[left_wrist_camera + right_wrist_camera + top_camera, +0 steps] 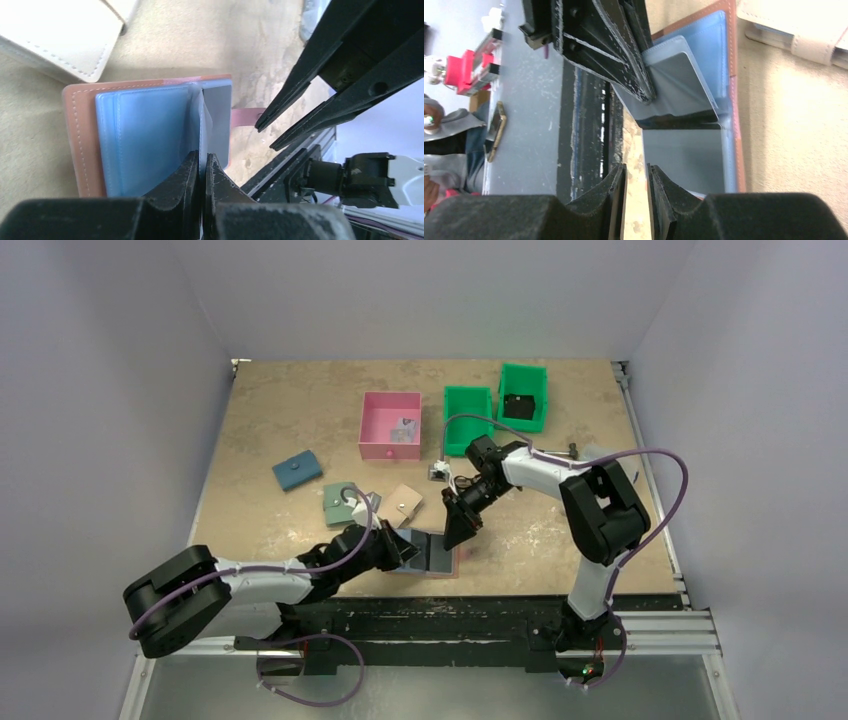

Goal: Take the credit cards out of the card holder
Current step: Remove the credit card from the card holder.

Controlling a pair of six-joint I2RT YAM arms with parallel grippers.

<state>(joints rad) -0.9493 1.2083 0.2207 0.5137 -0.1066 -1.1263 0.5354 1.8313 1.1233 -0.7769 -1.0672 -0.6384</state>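
currently, left tool (201, 160) pinching card holder (80, 142) sleeve, right tool (636, 174) parted, seemingly just beside

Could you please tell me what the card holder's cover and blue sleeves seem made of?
The cover is likely matte reddish-brown leather or imitation, with pale edge stitching. The sleeves are probably glossy, flexible blue plastic; one bends up, showing sheen.

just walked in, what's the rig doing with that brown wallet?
The card holder lies open near the table's front edge. The left hand is shut on one of its light blue inner sleeves, holding it raised off the rest. The right hand hangs just beside the holder, fingers slightly apart, gripping nothing. No card visibly out yet.
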